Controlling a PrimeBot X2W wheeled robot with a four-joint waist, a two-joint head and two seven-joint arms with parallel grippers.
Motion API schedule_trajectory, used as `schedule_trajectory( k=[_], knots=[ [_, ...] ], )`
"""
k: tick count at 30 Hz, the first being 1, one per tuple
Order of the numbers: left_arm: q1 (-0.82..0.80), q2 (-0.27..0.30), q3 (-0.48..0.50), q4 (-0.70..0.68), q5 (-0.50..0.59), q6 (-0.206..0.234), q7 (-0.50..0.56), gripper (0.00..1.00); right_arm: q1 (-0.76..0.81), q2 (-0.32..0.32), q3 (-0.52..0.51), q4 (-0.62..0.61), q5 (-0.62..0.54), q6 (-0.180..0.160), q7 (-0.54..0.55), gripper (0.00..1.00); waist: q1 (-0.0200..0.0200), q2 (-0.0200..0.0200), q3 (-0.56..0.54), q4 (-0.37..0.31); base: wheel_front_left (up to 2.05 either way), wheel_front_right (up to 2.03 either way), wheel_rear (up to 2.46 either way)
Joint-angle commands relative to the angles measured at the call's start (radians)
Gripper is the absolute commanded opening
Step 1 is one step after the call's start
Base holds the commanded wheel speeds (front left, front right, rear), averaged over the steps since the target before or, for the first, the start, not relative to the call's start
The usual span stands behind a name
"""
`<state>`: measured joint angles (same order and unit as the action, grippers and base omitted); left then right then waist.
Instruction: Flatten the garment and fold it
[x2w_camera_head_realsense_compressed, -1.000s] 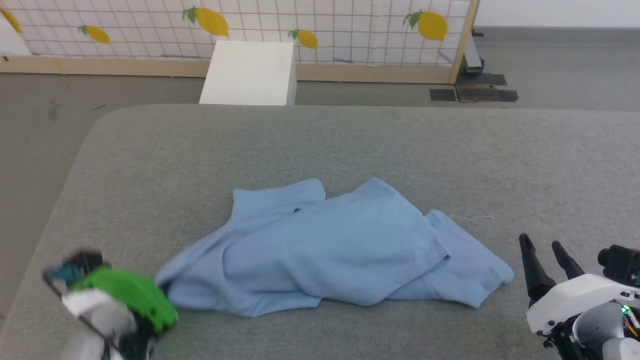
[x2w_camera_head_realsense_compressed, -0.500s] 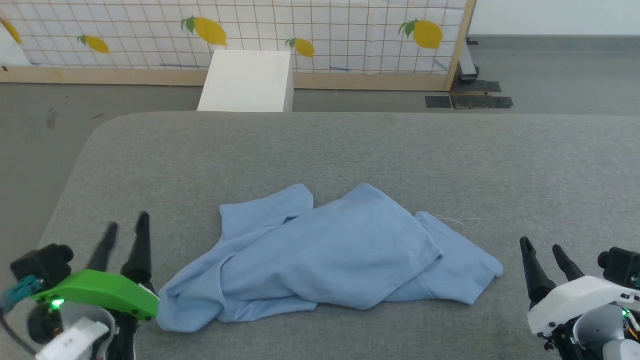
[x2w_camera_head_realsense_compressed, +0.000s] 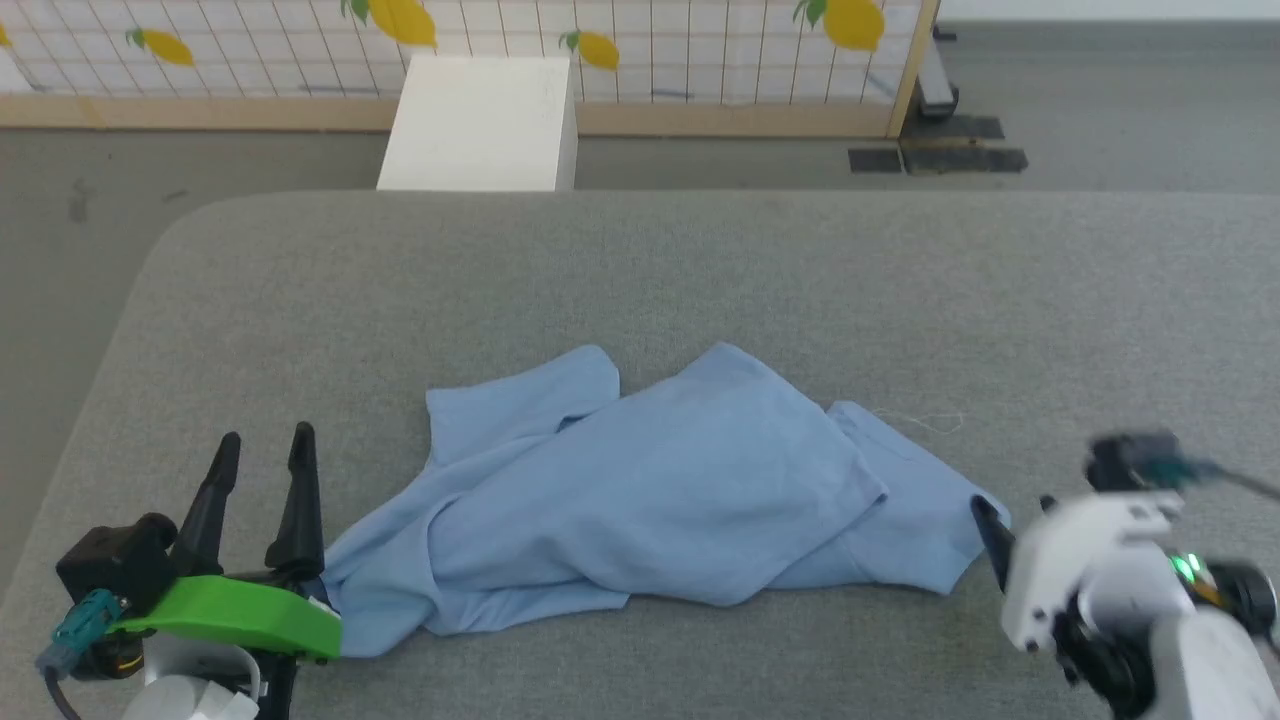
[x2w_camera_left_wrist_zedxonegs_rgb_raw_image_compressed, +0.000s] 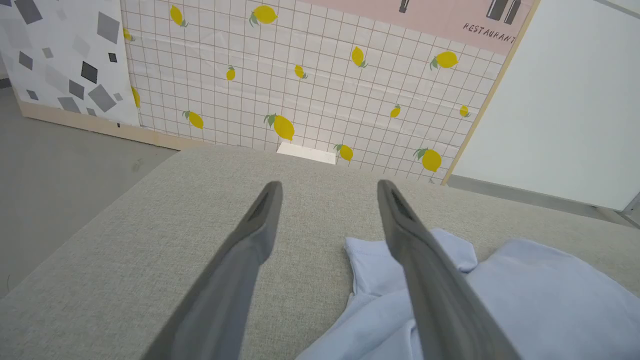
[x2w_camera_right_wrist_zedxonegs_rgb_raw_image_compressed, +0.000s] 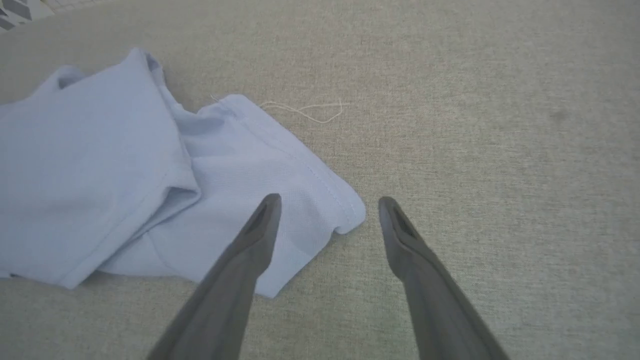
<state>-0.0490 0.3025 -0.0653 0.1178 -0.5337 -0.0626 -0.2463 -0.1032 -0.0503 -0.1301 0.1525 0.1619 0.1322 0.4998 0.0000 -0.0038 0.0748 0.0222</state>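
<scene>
Pointing left fingers (x2w_camera_left_wrist_zedxonegs_rgb_raw_image_compressed: 250, 250): two long, dark, tapering blades with a smooth matte skin, standing well apart with nothing but bare grey weave between them, just beside the garment's crumpled left end
Right fingers (x2w_camera_right_wrist_zedxonegs_rgb_raw_image_compressed: 240, 260): same slim tapered shape, spread wide and straddling a hemmed corner of the cloth, one above the fabric and the other above bare counter; whether either touches I cannot tell
Garment (x2w_camera_head_realsense_compressed: 650, 490): light blue soft knit lying in a rumpled heap on the near half of the counter between the two sets of fingers, its layers doubled over one another, stitched hems along the edges, a short sleeve sticking out at the far left
Thread (x2w_camera_right_wrist_zedxonegs_rgb_raw_image_compressed: 305, 110): thin loose white strand, curling on the counter just beside the garment's right hem
Counter (x2w_camera_head_realsense_compressed: 700, 260): broad and padded, covered in grey woven cloth, with a rounded corner
Box (x2w_camera_head_realsense_compressed: 480, 120): plain white, square-edged, on the floor beyond the counter
Panel (x2w_camera_left_wrist_zedxonegs_rgb_raw_image_compressed: 325, 90): white grid print dotted with yellow lemons, pale wooden frame
</scene>
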Motion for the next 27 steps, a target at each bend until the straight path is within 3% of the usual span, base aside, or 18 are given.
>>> schedule_trajectory(
  k=[1,8,16,17,18,19,27],
  knots=[
    [-0.005,0.001,-0.003,-0.002,0.007,-0.009,-0.006,1.0,-0.049,0.0,0.019,-0.001,-0.047,-0.002,0.064,1.0,0.0,0.0038,0.033,0.005,0.0,0.0,0.0],
    [-0.05,0.0,-0.01,-0.008,0.003,-0.029,-0.011,1.0,-0.191,-0.021,0.139,0.051,-0.174,-0.002,0.353,1.0,0.0,0.0038,0.105,0.033,0.0,0.0,0.0],
    [-0.085,-0.001,-0.028,0.022,-0.009,-0.047,-0.013,1.0,-0.193,-0.075,0.25,0.139,-0.151,-0.002,0.525,1.0,0.0,0.0038,0.135,0.059,0.0,0.0,0.0],
    [-0.087,-0.001,-0.029,0.024,-0.01,-0.049,-0.013,1.0,-0.193,-0.077,0.245,0.14,-0.144,-0.002,0.527,0.54,0.0,0.0038,0.136,0.06,0.0,0.0,0.0],
    [-0.088,-0.001,-0.032,0.03,-0.012,-0.05,-0.013,1.0,-0.197,-0.082,0.241,0.139,-0.139,-0.002,0.524,0.17,0.0,0.0038,0.137,0.061,0.0,0.0,0.0],
    [-0.09,0.0,-0.034,0.032,-0.012,-0.051,-0.013,1.0,-0.201,-0.087,0.236,0.135,-0.135,-0.002,0.515,0.0,0.0,0.0038,0.138,0.062,0.0,0.0,0.0],
    [-0.113,0.004,-0.043,0.041,-0.017,-0.058,-0.015,1.0,-0.304,-0.123,-0.007,0.105,-0.203,-0.002,0.41,0.0,0.0,0.0038,0.144,0.075,0.0,0.0,0.0]
  ],
)
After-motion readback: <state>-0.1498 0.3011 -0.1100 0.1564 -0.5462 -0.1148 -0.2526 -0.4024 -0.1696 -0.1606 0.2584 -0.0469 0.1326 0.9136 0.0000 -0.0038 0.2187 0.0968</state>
